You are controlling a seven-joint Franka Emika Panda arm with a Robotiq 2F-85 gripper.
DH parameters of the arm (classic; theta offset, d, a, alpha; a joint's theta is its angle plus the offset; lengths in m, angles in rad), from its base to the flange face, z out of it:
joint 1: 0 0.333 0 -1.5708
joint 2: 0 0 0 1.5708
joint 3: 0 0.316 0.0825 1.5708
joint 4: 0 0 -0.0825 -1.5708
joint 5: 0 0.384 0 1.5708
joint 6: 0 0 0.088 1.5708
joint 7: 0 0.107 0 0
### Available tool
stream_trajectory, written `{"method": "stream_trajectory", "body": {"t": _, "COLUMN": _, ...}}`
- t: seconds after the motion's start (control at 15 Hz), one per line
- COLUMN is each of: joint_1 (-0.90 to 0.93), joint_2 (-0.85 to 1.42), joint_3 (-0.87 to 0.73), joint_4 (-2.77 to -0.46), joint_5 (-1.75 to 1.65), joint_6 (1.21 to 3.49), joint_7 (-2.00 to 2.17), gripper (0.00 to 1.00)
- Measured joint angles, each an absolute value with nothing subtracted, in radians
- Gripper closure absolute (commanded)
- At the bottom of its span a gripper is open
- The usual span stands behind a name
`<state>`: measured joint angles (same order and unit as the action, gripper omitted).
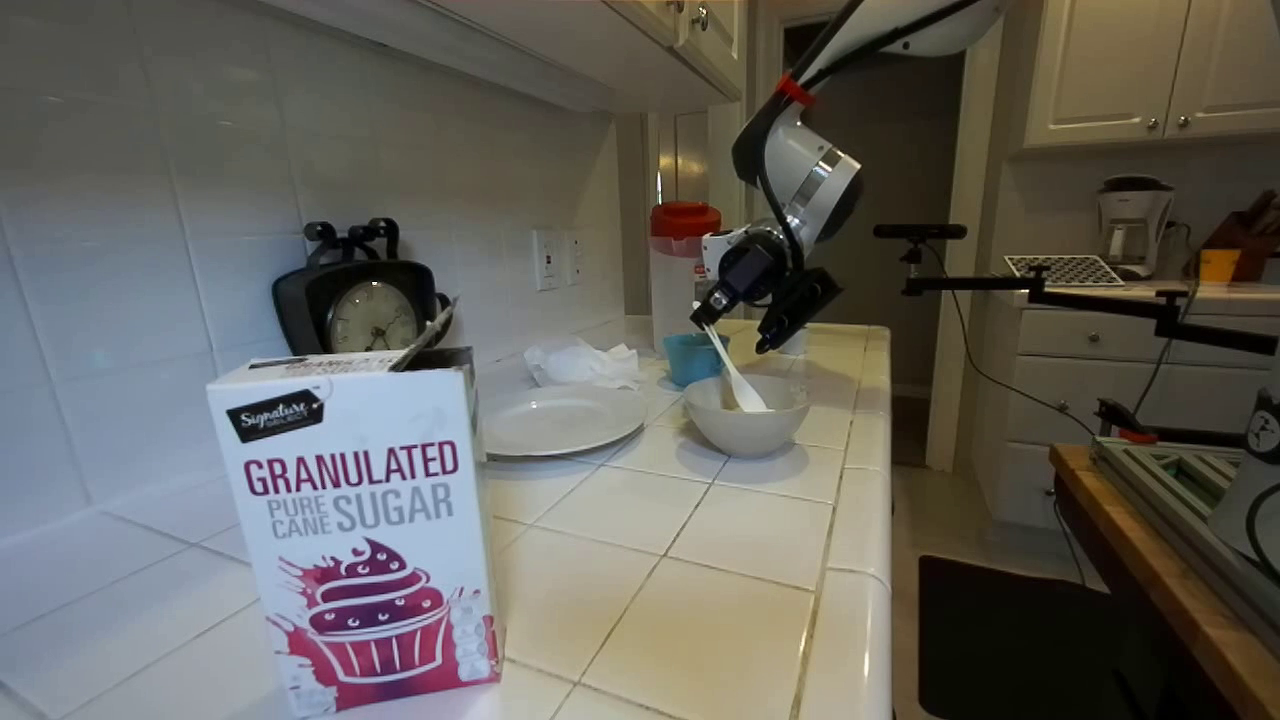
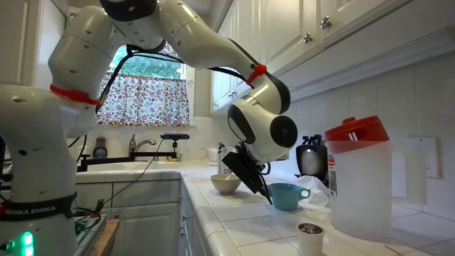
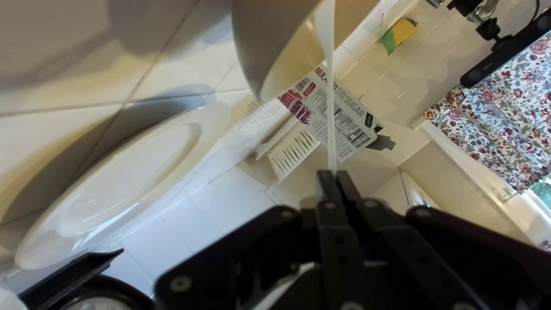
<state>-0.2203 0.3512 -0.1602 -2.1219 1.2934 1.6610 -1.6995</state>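
My gripper (image 3: 335, 177) is shut on the thin handle of a white plastic spoon (image 3: 330, 99). In an exterior view the spoon (image 1: 734, 372) slants down from the gripper (image 1: 704, 318), with its head inside a pale bowl (image 1: 745, 430). The bowl also shows in an exterior view (image 2: 225, 185) and in the wrist view (image 3: 271, 43). What the bowl holds is not clear. A blue cup (image 2: 285, 196) with a handle stands near the bowl, close to the gripper. The fingertips are hidden in that exterior view.
A white plate (image 1: 560, 425), crumpled paper (image 1: 582, 363) and a black clock (image 1: 365, 310) lie along the wall. A sugar box (image 1: 365, 540) stands on the counter. A red-lidded pitcher (image 2: 362, 192) and a small pod (image 2: 310, 241) stand beyond the cup. Cabinets (image 2: 277, 28) hang above.
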Motion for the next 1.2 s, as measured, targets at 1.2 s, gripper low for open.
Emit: {"method": "stream_trajectory", "body": {"t": 1.2, "joint_1": -0.224, "joint_2": 0.332, "joint_3": -0.184, "joint_4": -2.095, "joint_5": 1.327, "joint_6": 1.575, "joint_7": -1.655, "gripper": 0.99}}
